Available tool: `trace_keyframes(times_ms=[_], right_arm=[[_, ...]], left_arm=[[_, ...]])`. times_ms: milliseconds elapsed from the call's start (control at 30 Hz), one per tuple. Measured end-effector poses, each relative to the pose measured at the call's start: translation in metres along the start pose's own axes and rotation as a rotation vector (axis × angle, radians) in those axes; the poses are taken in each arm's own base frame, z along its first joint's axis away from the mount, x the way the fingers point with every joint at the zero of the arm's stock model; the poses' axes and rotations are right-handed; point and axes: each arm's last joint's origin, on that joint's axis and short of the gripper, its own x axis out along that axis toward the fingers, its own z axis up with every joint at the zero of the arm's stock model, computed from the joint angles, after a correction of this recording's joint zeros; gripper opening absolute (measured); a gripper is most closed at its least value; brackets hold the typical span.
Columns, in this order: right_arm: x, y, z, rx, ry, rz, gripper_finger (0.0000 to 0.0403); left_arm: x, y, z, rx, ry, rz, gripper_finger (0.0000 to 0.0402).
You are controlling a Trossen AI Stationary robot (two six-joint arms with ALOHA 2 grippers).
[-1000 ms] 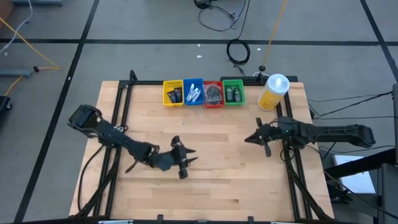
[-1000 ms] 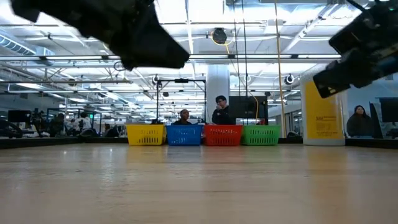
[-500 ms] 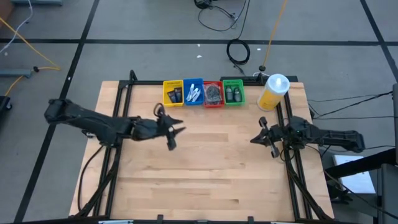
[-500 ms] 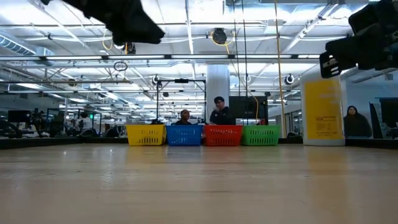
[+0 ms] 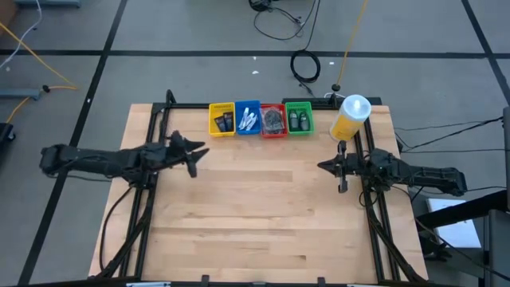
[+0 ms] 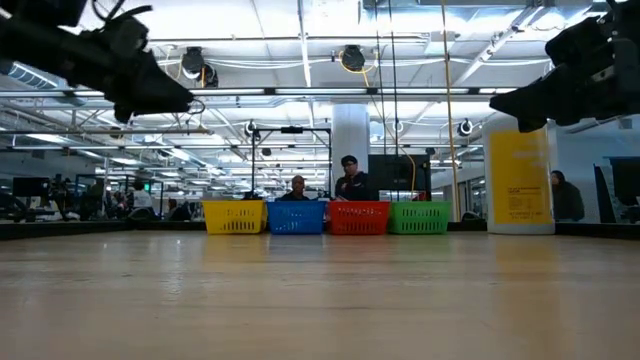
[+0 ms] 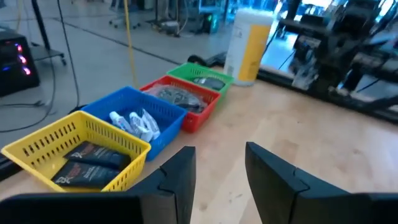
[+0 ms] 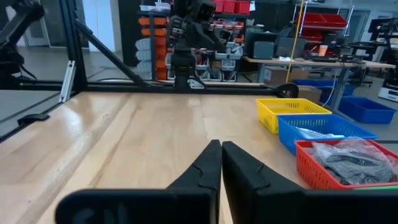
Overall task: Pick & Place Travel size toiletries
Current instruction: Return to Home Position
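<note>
Left hand [image 5: 196,156] hangs above the worktop [image 5: 271,223] near its left edge, fingers spread. Right hand [image 8: 219,147] is near the right edge, fingers pressed together. The travel size toiletries [image 5: 274,119] lie sorted in a row of four baskets at the far edge: yellow basket [image 6: 235,217], blue basket [image 6: 297,217], red basket [image 6: 359,217], green basket [image 6: 420,217]. A yellow bottle [image 5: 351,118] stands beside the green one, towards the far right corner.

Large open robotics lab or workshop hall. Exposed ceiling [image 6: 300,60] with strip lights and trusses. Grey concrete floor [image 5: 199,32] with loose cables [image 5: 305,65] on it. Ahead of the right claw [image 8: 219,146]: racks of orange and red bins [image 8: 154,43], workbenches [image 8: 292,61]. People [image 6: 348,180] at stations far beyond the wooden desk [image 5: 263,215].
</note>
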Motion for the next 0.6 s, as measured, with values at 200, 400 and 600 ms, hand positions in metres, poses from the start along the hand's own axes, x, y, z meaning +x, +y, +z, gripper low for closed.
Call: trace_keyframes(times_ms=[200, 400, 600], right_arm=[[0.0, 0.0, 0.0, 0.001, 0.0, -0.001, 0.0008], [0.0, 0.0, 0.0, 0.001, 0.0, -0.001, 0.0008], [0.0, 0.0, 0.0, 0.001, 0.0, -0.009, 0.0009]], left_arm=[[-0.024, 0.021, -0.006, -0.015, -0.026, 0.018, 0.0136], [-0.046, 0.034, -0.008, 0.002, -0.051, 0.004, 0.0081], [-0.051, 0.037, -0.014, -0.012, -0.172, -0.052, 0.001]])
